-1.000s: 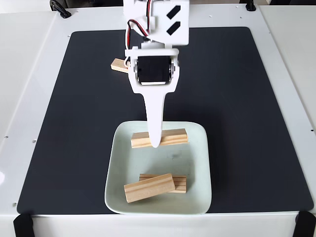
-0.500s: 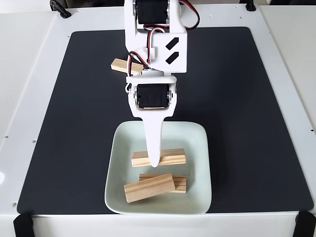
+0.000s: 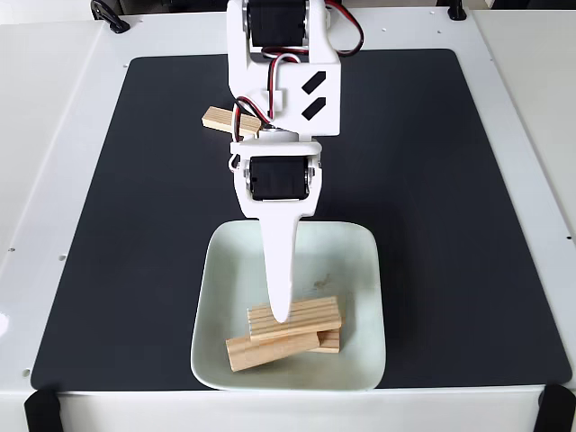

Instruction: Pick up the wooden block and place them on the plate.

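Observation:
The pale square plate point(image 3: 225, 270) lies on the black mat near the front edge. My gripper point(image 3: 281, 315) reaches down over it, its white finger across a wooden block point(image 3: 310, 316) that it is letting go of. That block lies slightly tilted on top of two other wooden blocks in the plate, one at the front left point(image 3: 256, 351) and one mostly covered at the right point(image 3: 330, 341). Another wooden block point(image 3: 216, 118) rests on the mat behind the arm, partly hidden by it.
The black mat point(image 3: 432, 225) covers most of the white table point(image 3: 54, 135). Black clamps sit at the far corners point(image 3: 106, 13) and at the front corners point(image 3: 40, 409).
The gripper has carried the block from the plate's far side toward the front and lowered it onto the two blocks lying there.

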{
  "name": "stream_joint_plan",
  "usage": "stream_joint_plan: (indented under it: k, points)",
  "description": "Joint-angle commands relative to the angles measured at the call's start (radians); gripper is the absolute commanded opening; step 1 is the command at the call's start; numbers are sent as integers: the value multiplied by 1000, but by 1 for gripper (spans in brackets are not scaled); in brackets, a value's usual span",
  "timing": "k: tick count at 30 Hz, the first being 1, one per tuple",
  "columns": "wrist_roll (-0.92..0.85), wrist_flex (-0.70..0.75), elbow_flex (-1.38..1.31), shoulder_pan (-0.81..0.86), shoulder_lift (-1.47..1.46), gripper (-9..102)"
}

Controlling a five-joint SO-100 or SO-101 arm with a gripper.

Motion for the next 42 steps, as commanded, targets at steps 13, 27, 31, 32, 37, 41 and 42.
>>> stream_joint_plan:
  k: [13,27,31,32,37,41,42]
  points:
    - [8,51,18,3,172,38]
    - [9,206,704,17,792,1]
    - [9,202,939,31,966,0]
    - [9,202,991,32,1005,0]
    - [9,202,1216,35,1170,0]
    - [9,202,1368,74,1278,0]
    - [9,202,1408,81,1302,0]
